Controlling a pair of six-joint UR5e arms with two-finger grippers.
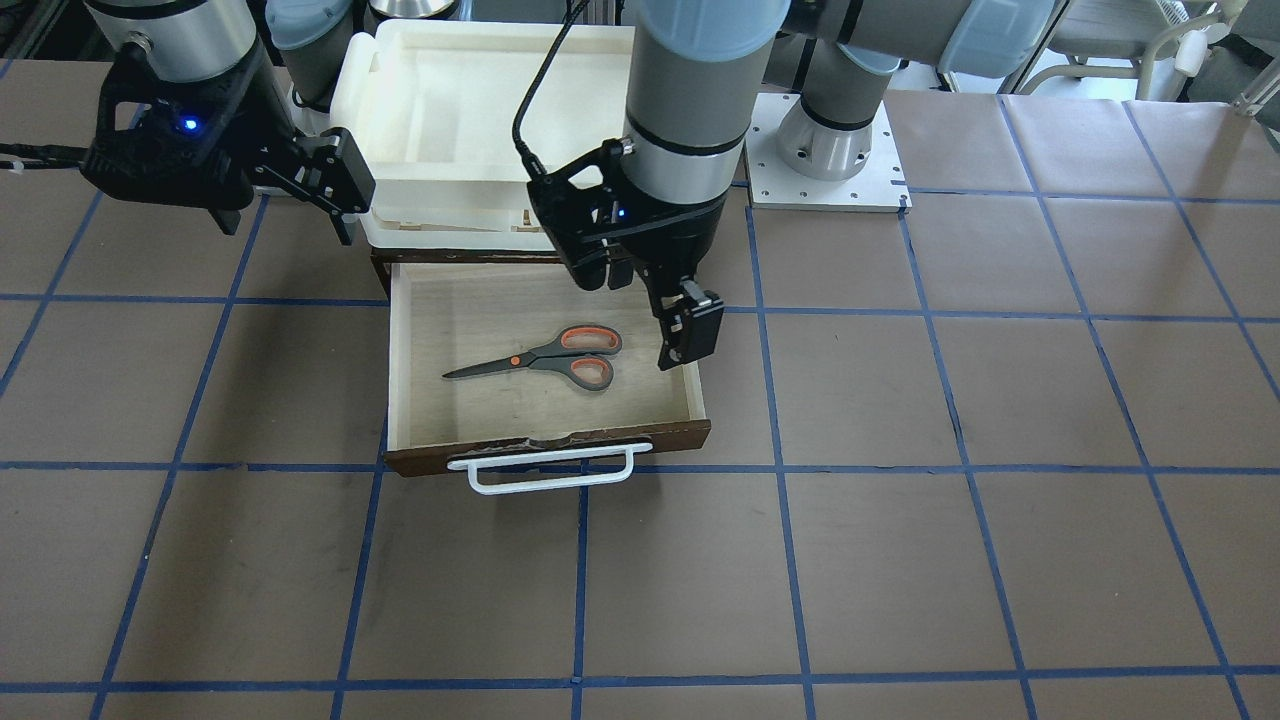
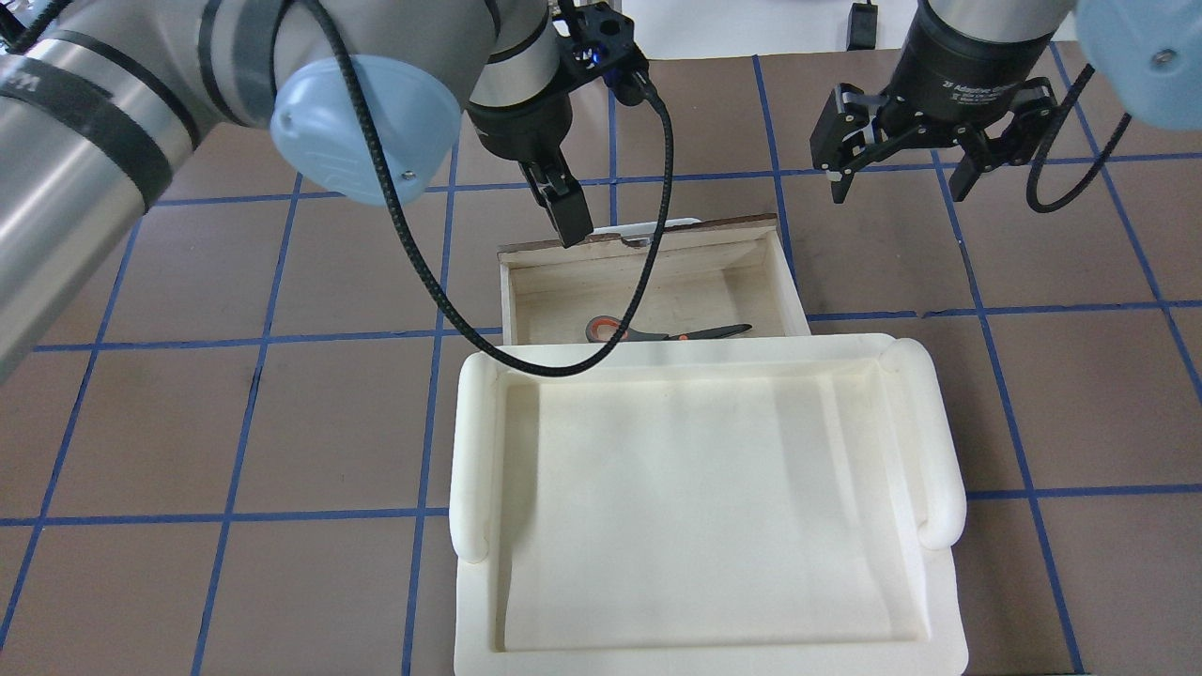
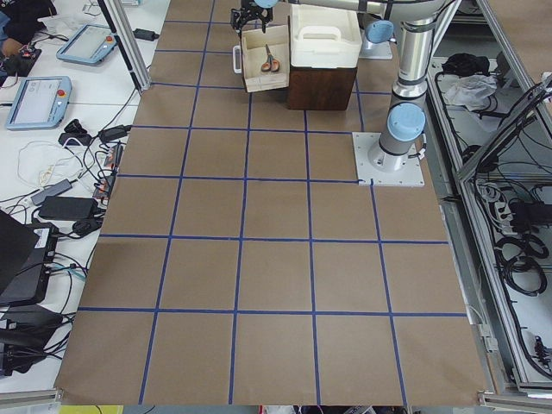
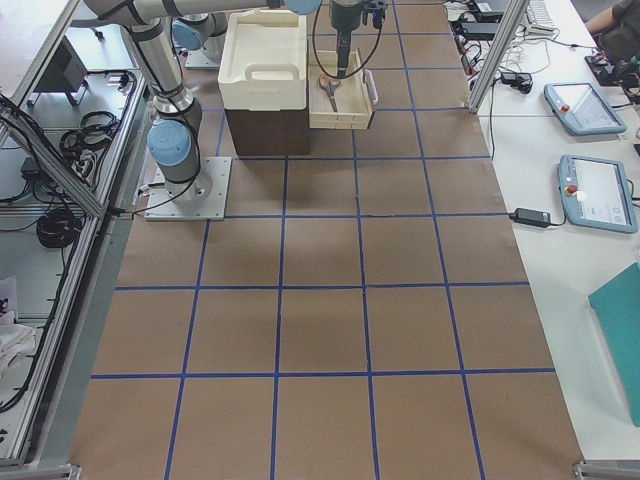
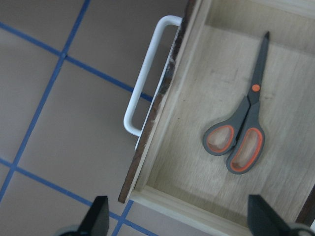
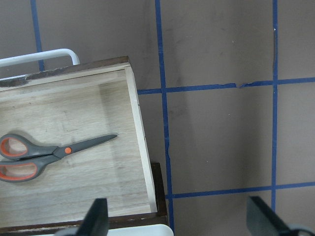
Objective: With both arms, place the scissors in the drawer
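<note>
Scissors point(image 1: 545, 358) lie flat in open drawer point(image 1: 545, 445), long axis side-to-side, loops toward nearer left gripper point(image 5: 177, 216), blades toward right gripper point(image 2: 899, 178); both spread, empty.

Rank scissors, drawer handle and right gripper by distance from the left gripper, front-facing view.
From the left gripper:
1. scissors: lying in the drawer, just beside it.
2. handle: on the drawer's front, toward the camera.
3. right gripper: far off at the view's left, by the tray.
</note>
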